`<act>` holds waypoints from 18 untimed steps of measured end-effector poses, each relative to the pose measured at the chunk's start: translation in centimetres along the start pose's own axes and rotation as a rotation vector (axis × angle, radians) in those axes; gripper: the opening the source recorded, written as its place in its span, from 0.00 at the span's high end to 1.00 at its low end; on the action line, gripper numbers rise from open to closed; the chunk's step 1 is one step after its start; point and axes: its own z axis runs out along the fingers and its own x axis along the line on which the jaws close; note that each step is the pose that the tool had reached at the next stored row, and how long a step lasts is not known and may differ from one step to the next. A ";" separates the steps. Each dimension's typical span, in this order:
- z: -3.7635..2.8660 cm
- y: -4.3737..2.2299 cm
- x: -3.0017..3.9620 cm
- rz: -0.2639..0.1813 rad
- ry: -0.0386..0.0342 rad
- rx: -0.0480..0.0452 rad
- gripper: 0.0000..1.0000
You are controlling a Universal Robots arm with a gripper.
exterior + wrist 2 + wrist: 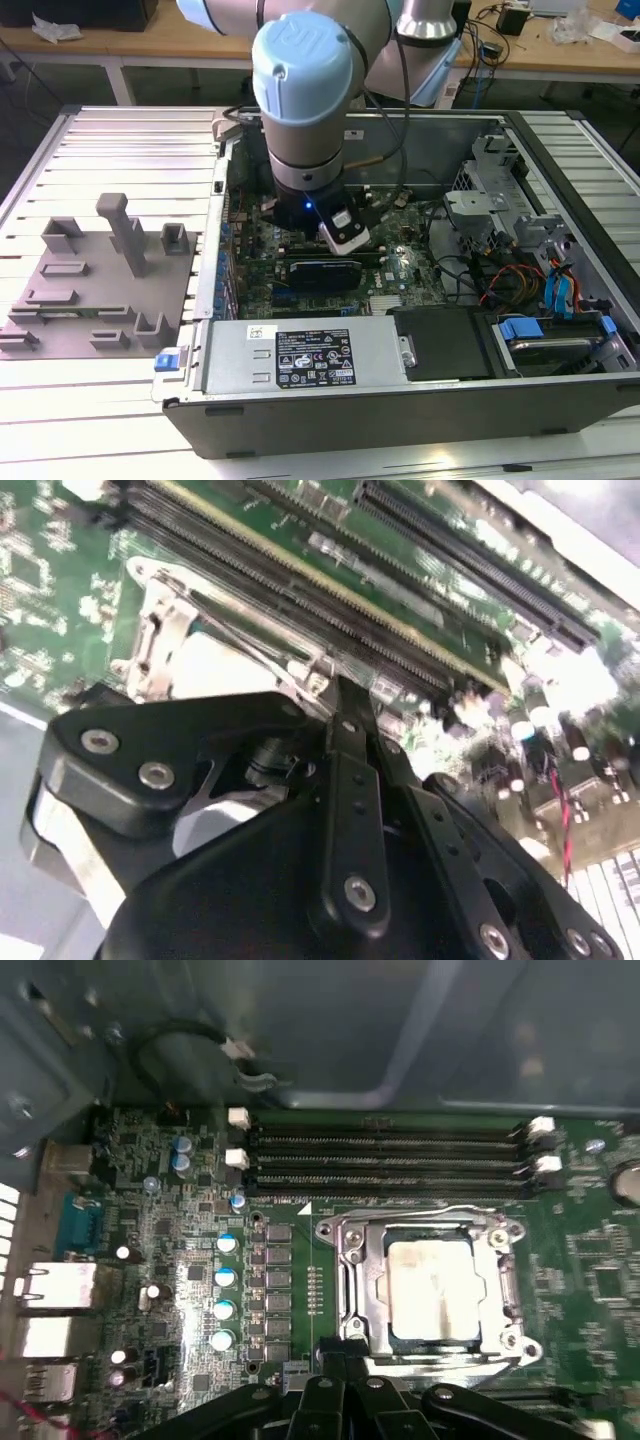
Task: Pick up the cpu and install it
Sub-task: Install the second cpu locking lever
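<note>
The cpu (432,1285) is a small square chip with a silvery-white top. It lies flat inside the dark socket frame (352,1270) with its metal rim, on the green motherboard. The second wrist view shows the cpu (212,665) as a pale patch within the metal frame. My gripper (345,1355) is low over the board, its black fingers drawn together, with the tips at the socket's edge beside the cpu. In the second wrist view the gripper (340,692) tapers to a point at the frame's metal rim. The arm (300,90) reaches down into the open computer case.
Long memory slots (390,1160) run beside the socket, and a row of capacitors (225,1275) stands on its other side. The grey fixture plate (100,280) lies on the exterior view's left. A power supply (300,360) and a drive cage with cables (540,260) crowd the case.
</note>
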 end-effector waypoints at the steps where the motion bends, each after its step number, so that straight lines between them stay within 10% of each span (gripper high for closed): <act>1: -0.59 0.16 -0.05 0.001 -0.0002 0.0001 0.89; 5: -2.85 0.80 -0.23 0.004 -0.0010 0.0004 0.89; 18: -3.98 1.13 -0.32 0.010 -0.0038 0.0011 0.89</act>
